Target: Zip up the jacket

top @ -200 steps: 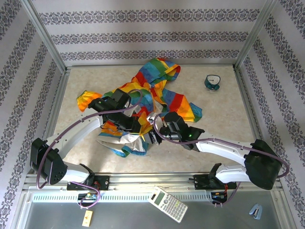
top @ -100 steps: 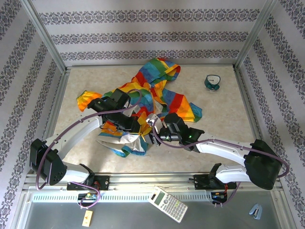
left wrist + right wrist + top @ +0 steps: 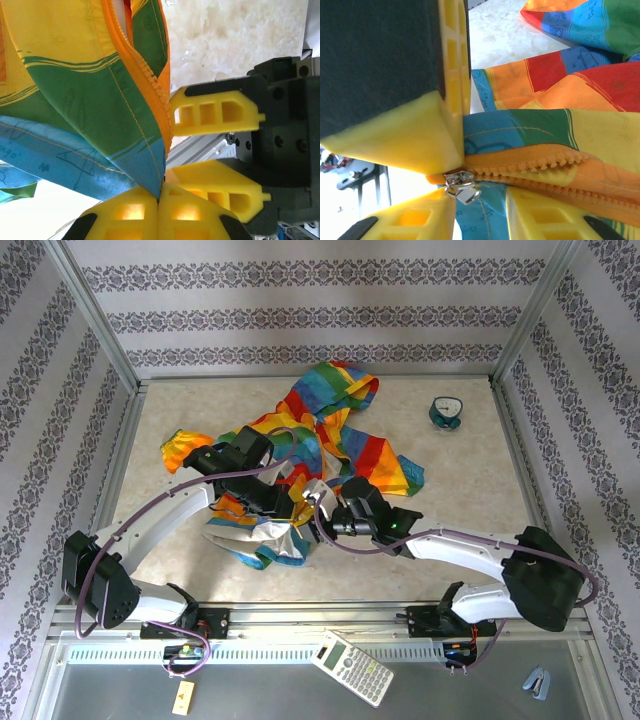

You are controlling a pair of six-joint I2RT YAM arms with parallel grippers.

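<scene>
My right gripper (image 3: 481, 201) has crept leftward over the last second, closing in on my left gripper (image 3: 159, 197), and its jaws have eased a touch wider. They now stand apart with the silver zipper pull (image 3: 462, 188) hanging in the gap. Nothing is pinched, though I cannot tell whether one pad brushes it. My left gripper has not budged. Its jaws are pressed together on the blue bottom corner of the jacket (image 3: 330, 400), right at the foot of the orange zipper (image 3: 545, 162). The jacket lies crumpled in the middle of the table (image 3: 470, 480), where it lay before. I judge that the hem is anchored and the pull is lined up but not yet taken. The two rows of teeth beyond the pull look unjoined, so the zipping proper is all ahead.
</scene>
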